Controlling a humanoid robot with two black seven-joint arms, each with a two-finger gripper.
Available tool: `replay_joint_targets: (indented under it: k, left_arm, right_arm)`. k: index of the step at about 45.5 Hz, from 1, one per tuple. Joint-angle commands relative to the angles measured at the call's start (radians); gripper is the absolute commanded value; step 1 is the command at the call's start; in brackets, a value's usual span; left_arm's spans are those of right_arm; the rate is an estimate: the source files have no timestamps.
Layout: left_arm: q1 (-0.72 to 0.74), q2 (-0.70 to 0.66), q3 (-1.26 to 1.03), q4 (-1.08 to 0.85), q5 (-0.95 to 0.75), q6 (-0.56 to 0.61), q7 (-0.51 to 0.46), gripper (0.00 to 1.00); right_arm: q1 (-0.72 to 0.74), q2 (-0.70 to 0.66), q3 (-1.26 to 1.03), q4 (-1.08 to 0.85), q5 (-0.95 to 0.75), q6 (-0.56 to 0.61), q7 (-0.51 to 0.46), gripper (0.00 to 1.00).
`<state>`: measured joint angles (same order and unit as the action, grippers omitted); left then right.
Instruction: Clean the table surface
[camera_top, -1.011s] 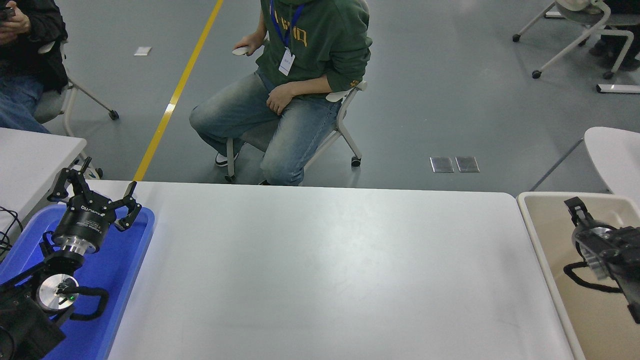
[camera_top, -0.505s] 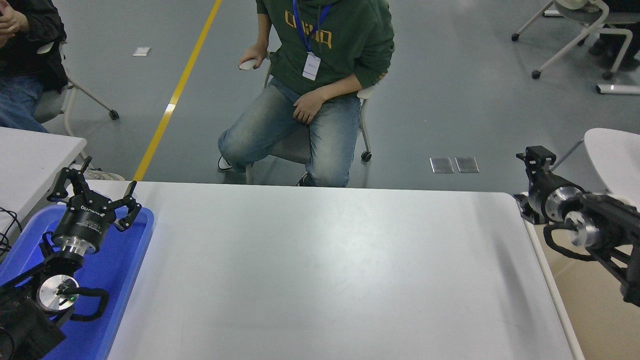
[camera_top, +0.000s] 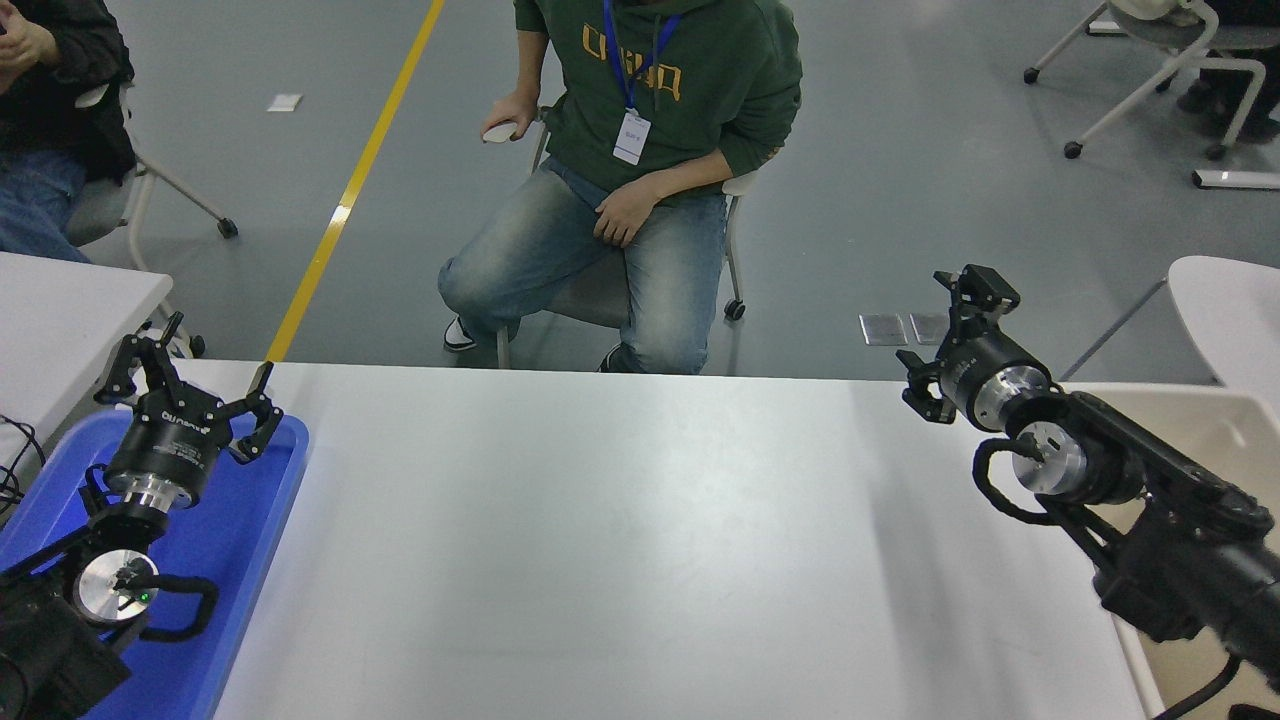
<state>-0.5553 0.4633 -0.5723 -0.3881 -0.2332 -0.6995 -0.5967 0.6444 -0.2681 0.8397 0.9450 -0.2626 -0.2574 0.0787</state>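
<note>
The table surface (camera_top: 640, 520) is a wide matte white top that fills the middle of the head view, and nothing lies on it. My right gripper (camera_top: 942, 335) hangs above the table's far right edge. It is open, its fingers spread with nothing between them, and its arm reaches in from the lower right. My left gripper (camera_top: 195, 378) stays parked above the blue tray (camera_top: 250, 530) at the lower left, open and empty.
A beige tray (camera_top: 1215, 425) adjoins the table's right end, under my right arm. A person (camera_top: 650, 150) in a green hoodie sits beyond the far edge, and another person (camera_top: 50, 100) sits at the top left. Smaller white tables stand left (camera_top: 60, 300) and right (camera_top: 1230, 310).
My right arm has swung up and to the left, from over the beige tray to above the table's far right edge. The seated person has shifted to the right. The left arm is still.
</note>
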Motion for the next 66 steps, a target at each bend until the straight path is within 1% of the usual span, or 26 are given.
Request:
replay_joint_targets:
  k: [1,8,41,49,66]
  left_arm:
    - [0.0,0.0,0.0,0.0,0.0,0.0,0.0,1.0]
    - [0.0,0.0,0.0,0.0,0.0,0.0,0.0,1.0]
    - [0.0,0.0,0.0,0.0,0.0,0.0,-0.002,1.0]
    - [0.0,0.0,0.0,0.0,0.0,0.0,-0.002,1.0]
    - [0.0,0.0,0.0,0.0,0.0,0.0,-0.002,1.0]
  right_arm:
    - [-0.04,0.122,0.079,-0.012,0.0,0.003,0.052,1.0]
    - [-0.049,0.145,0.079,-0.035,0.0,0.006,0.084,1.0]
    - [-0.057,0.145,0.052,-0.081,-0.02,0.017,0.099,1.0]
    - [-0.058,0.125,-0.014,-0.083,-0.02,0.017,0.119,1.0]
    - [-0.046,0.127,-0.021,-0.084,-0.02,0.014,0.122,1.0]
